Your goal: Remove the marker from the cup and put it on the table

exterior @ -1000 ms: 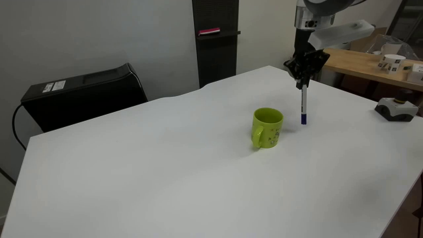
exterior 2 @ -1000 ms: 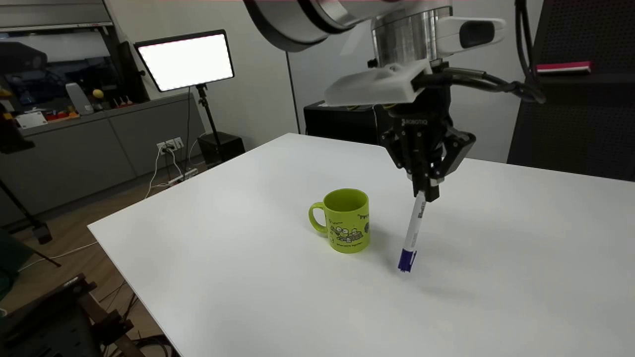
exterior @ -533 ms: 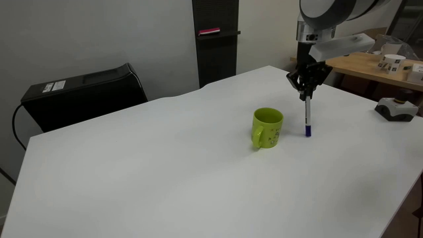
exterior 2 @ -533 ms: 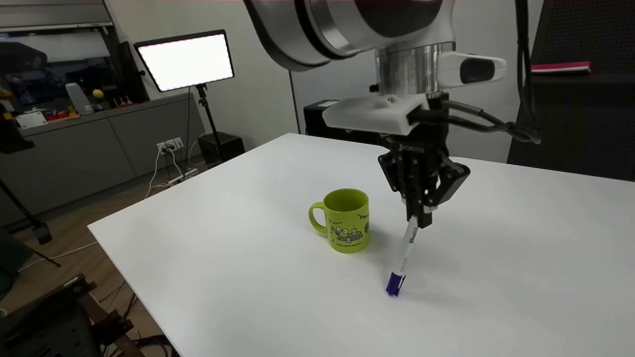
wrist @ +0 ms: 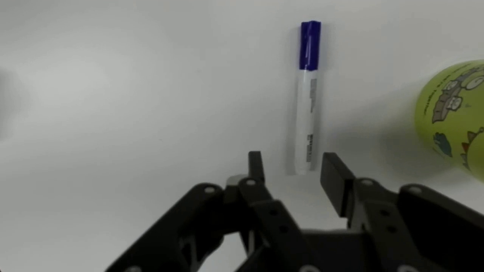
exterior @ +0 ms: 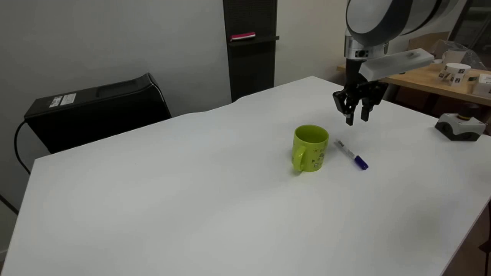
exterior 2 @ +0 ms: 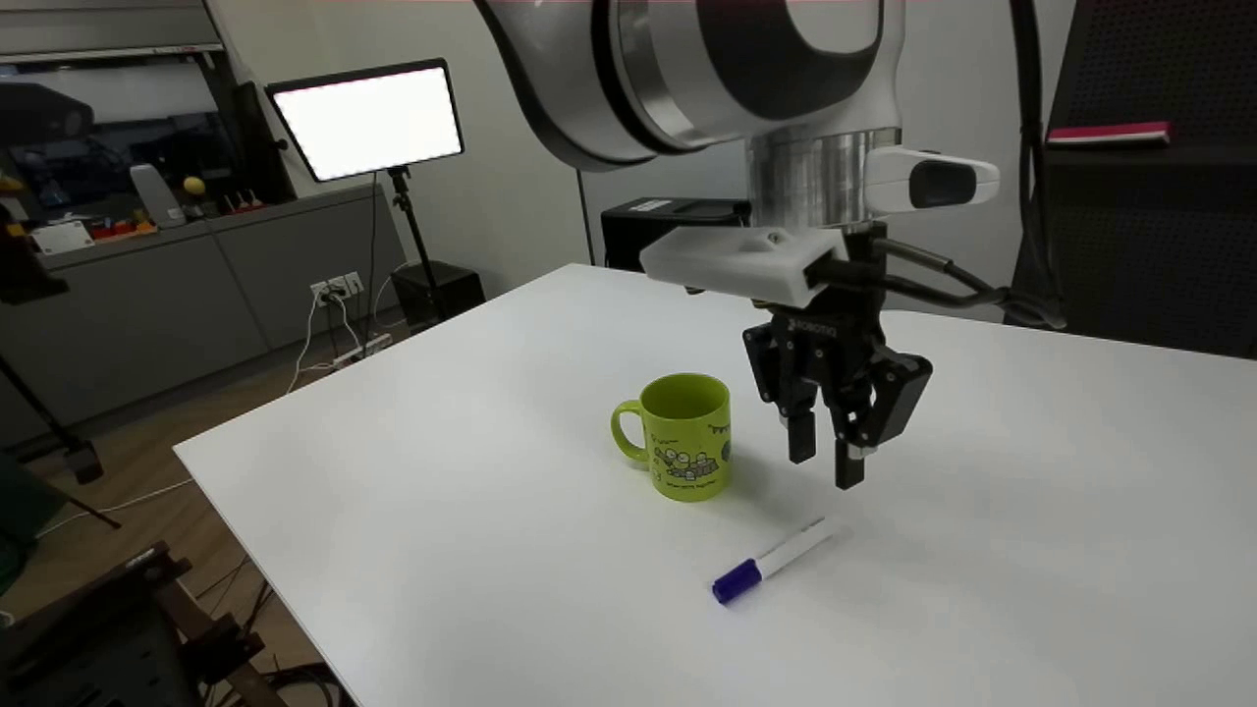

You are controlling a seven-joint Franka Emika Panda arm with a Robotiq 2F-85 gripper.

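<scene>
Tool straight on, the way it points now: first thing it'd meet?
Probably the white table: the tool points down at it. In the wrist view, the white end of the marker shows near that line; depth is unclear, so it might be touched first.

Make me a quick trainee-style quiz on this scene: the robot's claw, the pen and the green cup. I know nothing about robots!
1. Pick one. How is the marker placed relative to the cup?
A) Inside it
B) Leaning against it
C) Beside it, not touching

2. True or false: the gripper is open above the table.

3. Short answer. In the wrist view, which end of the marker is nearer the gripper?

Key
1: C
2: True
3: The white end
</scene>
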